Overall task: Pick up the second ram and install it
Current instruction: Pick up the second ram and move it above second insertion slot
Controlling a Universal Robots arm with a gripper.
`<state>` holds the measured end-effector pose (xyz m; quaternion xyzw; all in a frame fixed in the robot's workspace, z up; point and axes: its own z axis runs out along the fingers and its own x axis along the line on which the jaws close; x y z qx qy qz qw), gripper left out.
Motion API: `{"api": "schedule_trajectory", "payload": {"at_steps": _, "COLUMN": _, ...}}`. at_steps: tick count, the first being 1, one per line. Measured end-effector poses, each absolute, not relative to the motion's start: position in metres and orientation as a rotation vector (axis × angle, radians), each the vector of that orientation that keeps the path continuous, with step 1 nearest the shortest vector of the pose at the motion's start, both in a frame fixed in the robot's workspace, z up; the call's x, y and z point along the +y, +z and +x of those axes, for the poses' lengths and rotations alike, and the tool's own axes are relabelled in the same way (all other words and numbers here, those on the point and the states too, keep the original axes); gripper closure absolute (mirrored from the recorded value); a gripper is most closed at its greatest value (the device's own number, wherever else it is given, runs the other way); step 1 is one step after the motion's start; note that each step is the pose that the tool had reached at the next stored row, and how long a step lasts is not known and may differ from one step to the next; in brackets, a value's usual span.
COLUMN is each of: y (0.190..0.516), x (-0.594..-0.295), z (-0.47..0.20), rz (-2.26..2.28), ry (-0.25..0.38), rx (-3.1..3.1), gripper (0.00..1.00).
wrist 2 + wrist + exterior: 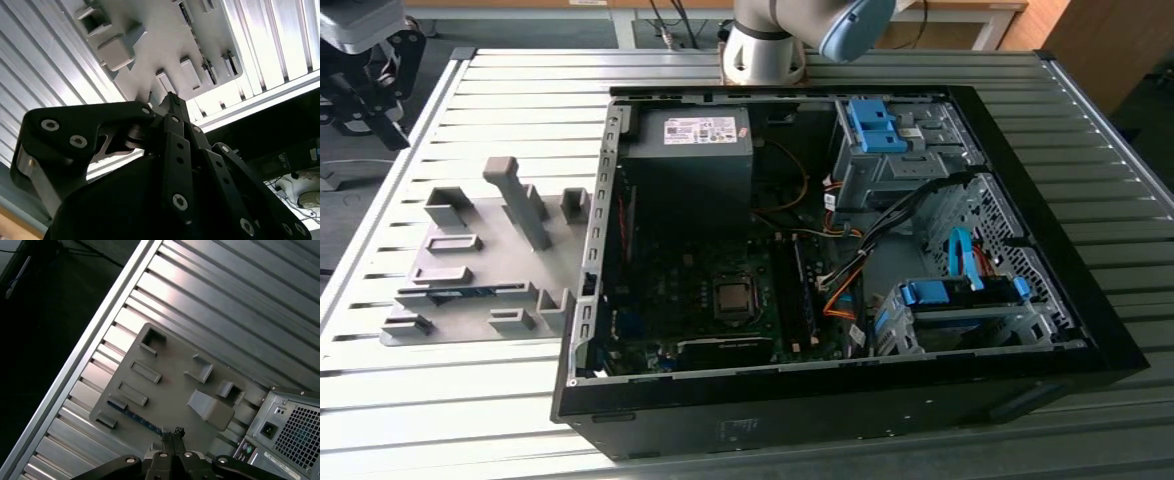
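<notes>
Gripper point(173, 434) fingers are pressed together w/ nothing between, hanging over grey holder point(467, 235) on desk point(440, 400). Ram point(454, 292) stands on its long edge in a holder slot at the exterior view's left. Open PC case point(1067, 300) stands just beside, at right.

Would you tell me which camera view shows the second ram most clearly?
The first wrist view: the second ram is a blue strip in the grey holder, seen closest. The exterior view shows the second ram as a thin blue line. In the second wrist view I cannot tell it apart.
</notes>
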<state>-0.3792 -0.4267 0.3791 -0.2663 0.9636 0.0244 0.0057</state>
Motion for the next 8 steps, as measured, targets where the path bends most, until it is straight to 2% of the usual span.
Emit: {"api": "schedule_trajectory", "payload": {"at_steps": 8, "y": 0.3778, "x": -0.4267, "z": -0.3792, "rz": -1.051, "ry": 0.076, "rx": 2.952, "gripper": 0.89}}
